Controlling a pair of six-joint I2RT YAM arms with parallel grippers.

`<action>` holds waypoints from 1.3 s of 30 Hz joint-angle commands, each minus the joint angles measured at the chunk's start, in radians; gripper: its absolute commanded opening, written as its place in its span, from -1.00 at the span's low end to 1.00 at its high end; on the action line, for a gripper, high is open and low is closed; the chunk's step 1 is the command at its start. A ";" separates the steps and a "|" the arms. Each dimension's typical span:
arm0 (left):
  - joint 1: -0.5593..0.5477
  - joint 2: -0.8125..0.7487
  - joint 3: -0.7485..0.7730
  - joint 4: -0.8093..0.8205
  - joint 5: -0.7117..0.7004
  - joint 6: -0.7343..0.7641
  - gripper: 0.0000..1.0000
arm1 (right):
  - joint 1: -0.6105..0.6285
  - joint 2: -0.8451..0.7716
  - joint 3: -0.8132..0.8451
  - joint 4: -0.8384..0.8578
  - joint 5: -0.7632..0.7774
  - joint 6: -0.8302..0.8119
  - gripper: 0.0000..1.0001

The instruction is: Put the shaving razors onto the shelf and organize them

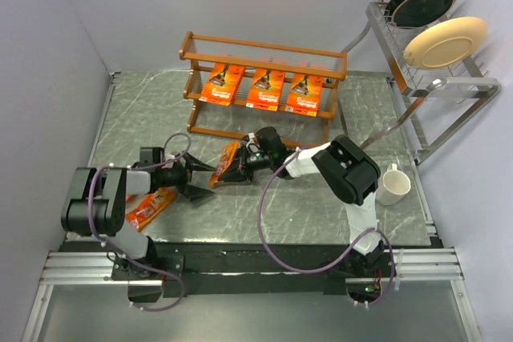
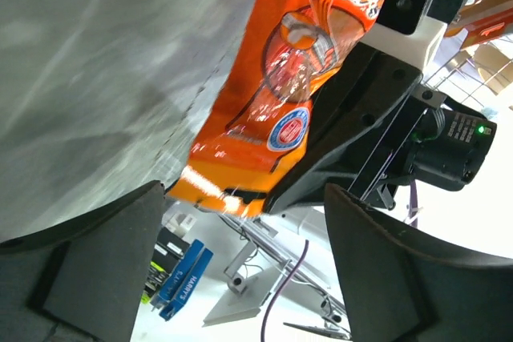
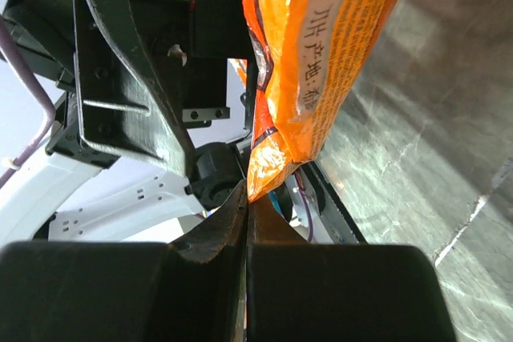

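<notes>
OK, top view first: we see the shelf (image 1: 264, 58) at the far side of the table (image 1: 216, 223), with three large cards (image 1: 266, 88) side by side on its middle tier, leaning against the back. In front of the shelf the right gripper (image 1: 235, 167) is pinched shut on a small pack (image 1: 226, 162), which is held off the shelf, between both arms. The left gripper (image 1: 204, 179) faces it with jaws wide apart, one finger on each side of the pack's near end; we can't tell contact from up here. More orange packaging (image 1: 149, 207) lies flat on the table, partly under the left arm, count unclear. Mug (image 1: 393, 184) and silver plate rack (image 1: 437, 70) are off to the right, well apart from the action

Left wrist view adds what top can't: the small pack (image 2: 272, 110) hangs clear of both left fingers (image 2: 96, 270), so the spread left gripper (image 2: 244, 198) grips nothing. The right gripper's black body sits just behind the pack. The shelf barely shows here

Right wrist view: right gripper (image 3: 247, 202) fingertips meet on the pack's lower edge, a thin pinch on the rim only. We read the back of the small pack (image 3: 321, 62), white label with printed characters, not visible elsewhere. The left gripper (image 3: 136, 94) looms close beside the pack, gap unclear
</notes>
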 commanded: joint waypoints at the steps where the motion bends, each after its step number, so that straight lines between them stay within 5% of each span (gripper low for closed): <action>1: -0.037 0.051 0.040 0.118 -0.011 -0.091 0.65 | -0.014 -0.019 -0.003 0.016 -0.020 -0.008 -1.00; 10: -0.078 0.167 0.080 0.230 -0.030 -0.170 0.08 | -0.028 -0.002 -0.003 -0.046 -0.021 -0.028 -1.00; 11: -0.082 0.166 0.082 0.236 -0.033 -0.171 -0.12 | -0.034 -0.004 -0.002 -0.059 -0.020 -0.046 -1.00; 12: -0.086 0.163 0.082 0.247 -0.040 -0.174 -0.28 | -0.040 -0.007 0.004 -0.095 -0.015 -0.062 -0.93; 13: -0.095 0.154 0.080 0.259 -0.043 -0.176 -0.52 | -0.043 -0.013 0.004 -0.117 -0.011 -0.075 -0.64; 16: -0.124 0.120 0.073 0.285 -0.065 -0.167 -0.68 | -0.067 -0.056 0.015 -0.181 -0.018 -0.163 -0.13; 19: -0.172 0.069 0.060 0.333 -0.155 -0.107 -0.96 | -0.118 -0.148 0.030 -0.337 -0.027 -0.339 0.11; 23: -0.262 0.019 0.028 0.469 -0.299 -0.080 -0.99 | -0.210 -0.324 0.037 -0.687 -0.017 -0.699 0.25; 28: -0.370 0.052 0.039 0.635 -0.397 -0.107 -0.99 | -0.388 -0.497 -0.031 -0.901 0.040 -0.934 0.28; 39: -0.560 0.402 0.298 0.898 -0.493 -0.309 -0.98 | -0.485 -0.728 -0.273 -0.807 0.117 -0.859 0.29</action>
